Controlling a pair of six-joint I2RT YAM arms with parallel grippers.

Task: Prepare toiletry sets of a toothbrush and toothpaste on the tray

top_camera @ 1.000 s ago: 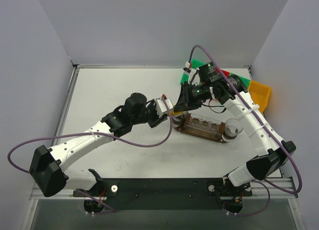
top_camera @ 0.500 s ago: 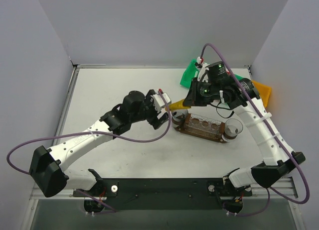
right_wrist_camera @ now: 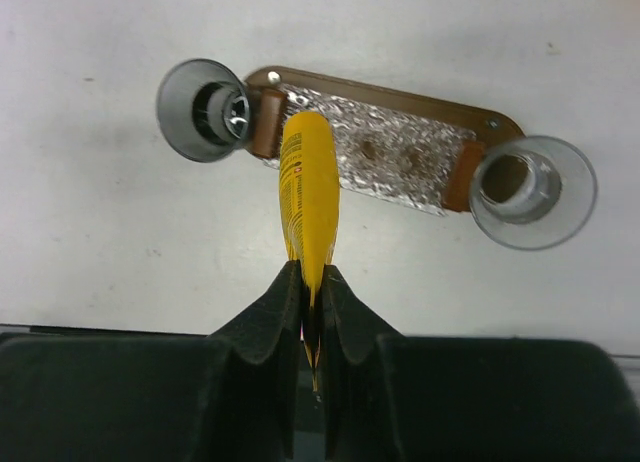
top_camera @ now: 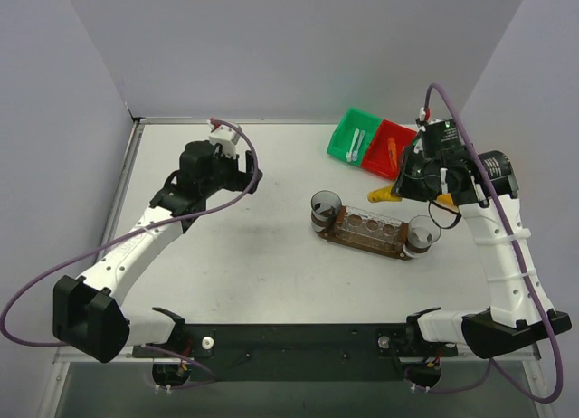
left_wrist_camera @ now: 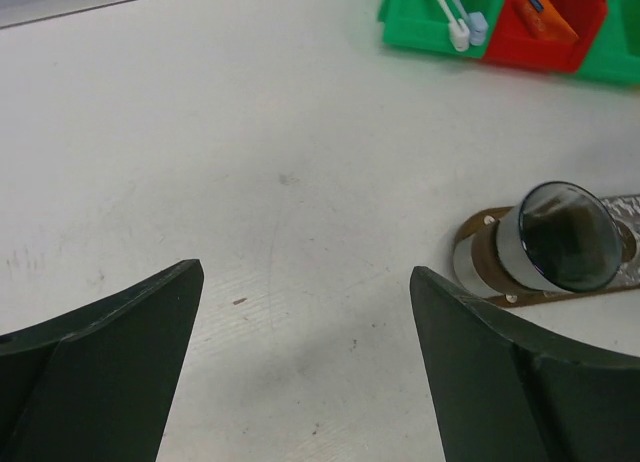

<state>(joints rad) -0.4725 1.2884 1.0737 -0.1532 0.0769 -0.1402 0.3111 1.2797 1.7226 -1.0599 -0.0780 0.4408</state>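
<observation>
Yellow tube [right_wrist_camera: 308, 177] is pinched by its flat end in your R gripper [right_wrist_camera: 311, 282], fingers pressed tight on it, held near the wooden tray [right_wrist_camera: 392, 95]. Tray carries a clear cup [right_wrist_camera: 198, 132] at each end. Your L gripper [left_wrist_camera: 303, 282] hangs w/ fingers spread wide over the table [left_wrist_camera: 200, 132].

Both arms reach out, well apart.
Left gripper [left_wrist_camera: 305, 272] gapes wide; right gripper [right_wrist_camera: 310, 282] pinches a yellow tube [right_wrist_camera: 308, 177].
</observation>
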